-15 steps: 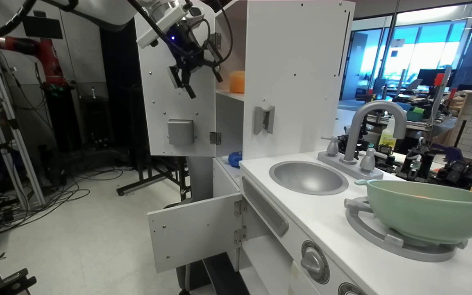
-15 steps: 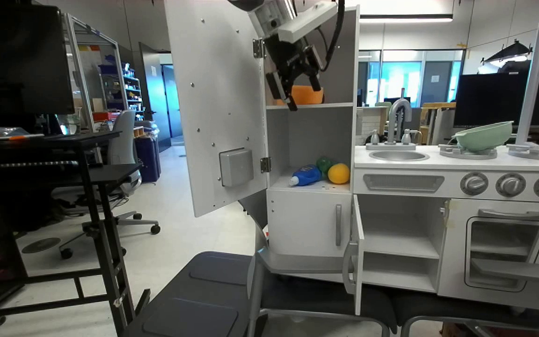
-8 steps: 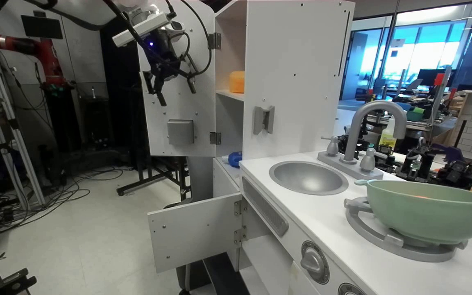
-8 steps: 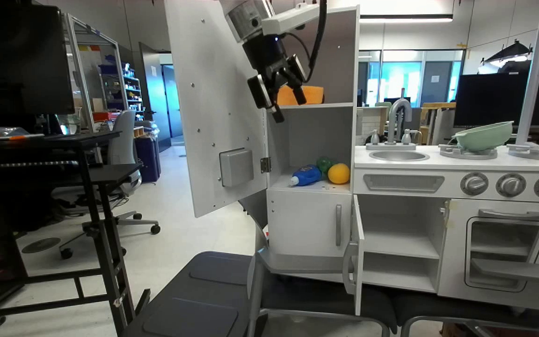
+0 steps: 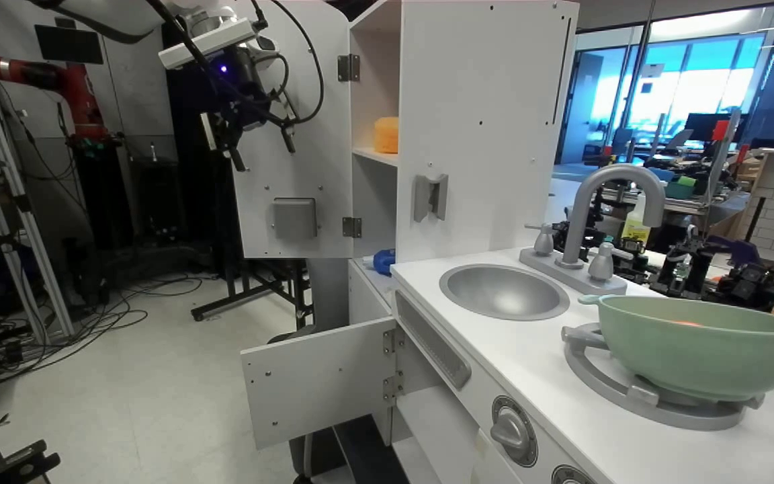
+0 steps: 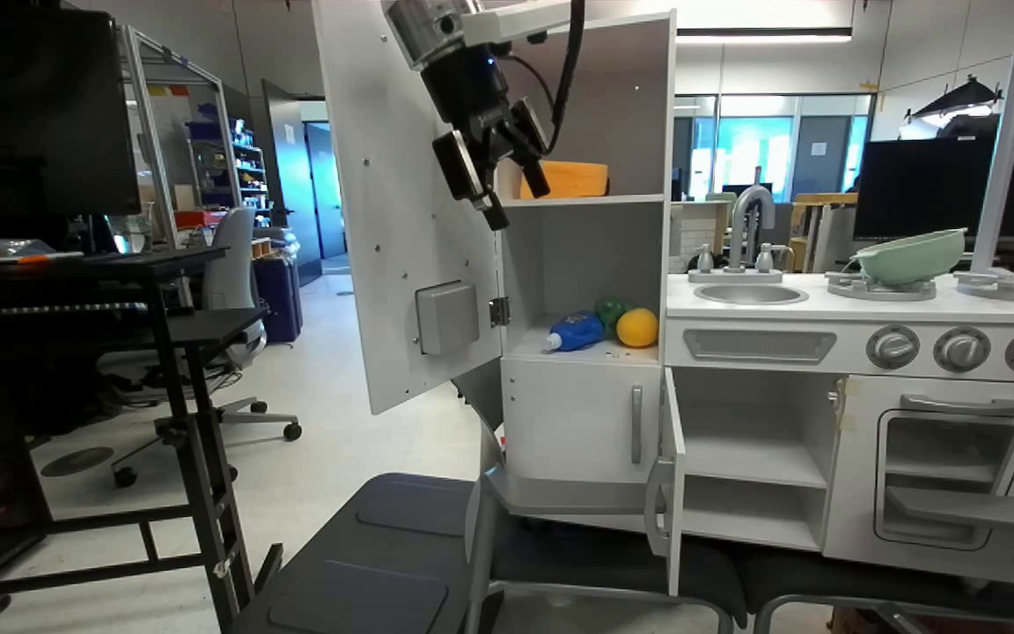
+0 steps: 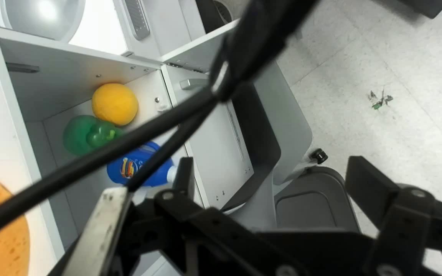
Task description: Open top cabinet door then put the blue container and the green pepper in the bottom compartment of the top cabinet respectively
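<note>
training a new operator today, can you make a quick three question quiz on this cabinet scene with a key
1. True or false: the blue container lies on its side.
2. The pincer is: (a) shut and empty; (b) open and empty; (c) gripping the blue container.
3. Besides the blue container and the green pepper, which third item lies in the bottom compartment of the top cabinet?

Key: 1 true; 2 b; 3 the round yellow item.
</note>
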Robot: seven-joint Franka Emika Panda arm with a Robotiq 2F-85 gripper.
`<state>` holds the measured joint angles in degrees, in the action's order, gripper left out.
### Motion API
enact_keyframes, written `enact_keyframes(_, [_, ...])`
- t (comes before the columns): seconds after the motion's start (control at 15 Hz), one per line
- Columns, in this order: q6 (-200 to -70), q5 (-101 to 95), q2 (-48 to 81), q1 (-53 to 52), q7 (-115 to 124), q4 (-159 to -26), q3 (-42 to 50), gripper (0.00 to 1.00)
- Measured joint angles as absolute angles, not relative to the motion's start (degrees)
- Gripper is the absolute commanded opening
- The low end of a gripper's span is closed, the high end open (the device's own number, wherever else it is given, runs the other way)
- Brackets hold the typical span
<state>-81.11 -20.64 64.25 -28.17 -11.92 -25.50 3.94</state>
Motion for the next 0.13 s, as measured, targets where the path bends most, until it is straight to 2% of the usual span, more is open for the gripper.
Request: enact_keyframes(0.13, [-82.10, -20.58, 64.10, -28.71, -10.33, -25.11, 3.91, 1.00])
